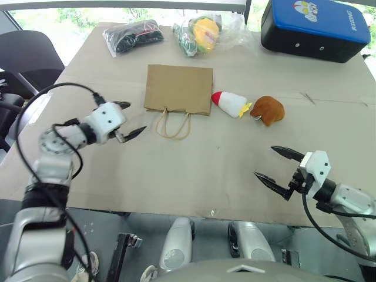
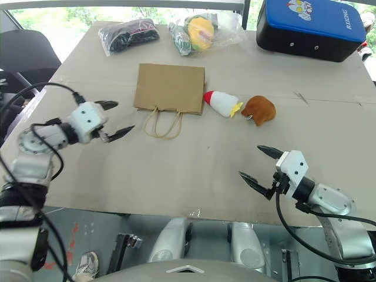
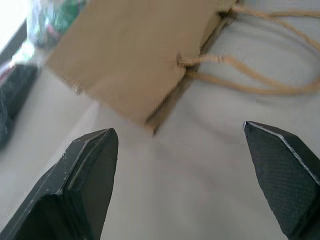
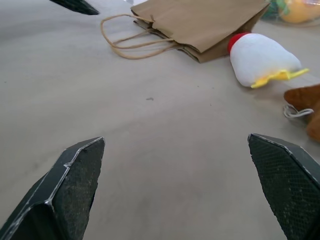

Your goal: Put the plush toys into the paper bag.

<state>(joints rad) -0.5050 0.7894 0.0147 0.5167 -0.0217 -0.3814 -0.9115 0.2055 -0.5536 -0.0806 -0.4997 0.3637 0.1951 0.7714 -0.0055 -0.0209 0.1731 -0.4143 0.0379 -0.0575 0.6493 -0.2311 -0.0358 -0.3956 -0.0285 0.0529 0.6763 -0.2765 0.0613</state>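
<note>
Two plush toys lie on the table (image 1: 176,176) just to the right of the paper bag (image 1: 179,88), which we take as our landmark. We see the bag lying flat on its side, its opening and two cord handles (image 1: 173,124) turned toward us. The white plush toy (image 1: 232,103) rests closest to the bag's lower right corner, its red tip just beside or touching the bag's edge and its yellow end pointing away from it. The orange-brown plush toy (image 1: 268,109) sits beyond the white one, farther right of the bag, just beside the yellow end. Neither toy is inside the bag.

We see the left gripper (image 1: 128,120) hovering over the table just left of the bag's handles, its two black fingers spread wide and holding nothing; in its wrist view the bag's near corner lies ahead of them. The right gripper (image 1: 277,165) hangs nearer to us than the bag and to its right, below the toys, well apart from both, its fingers also spread wide and empty.

Beyond the bag's far edge lie a black item in clear plastic (image 1: 133,35) and a yellow-green plush in clear plastic (image 1: 202,32). Far to the bag's upper right stands a blue-and-black hard case (image 1: 317,26).
</note>
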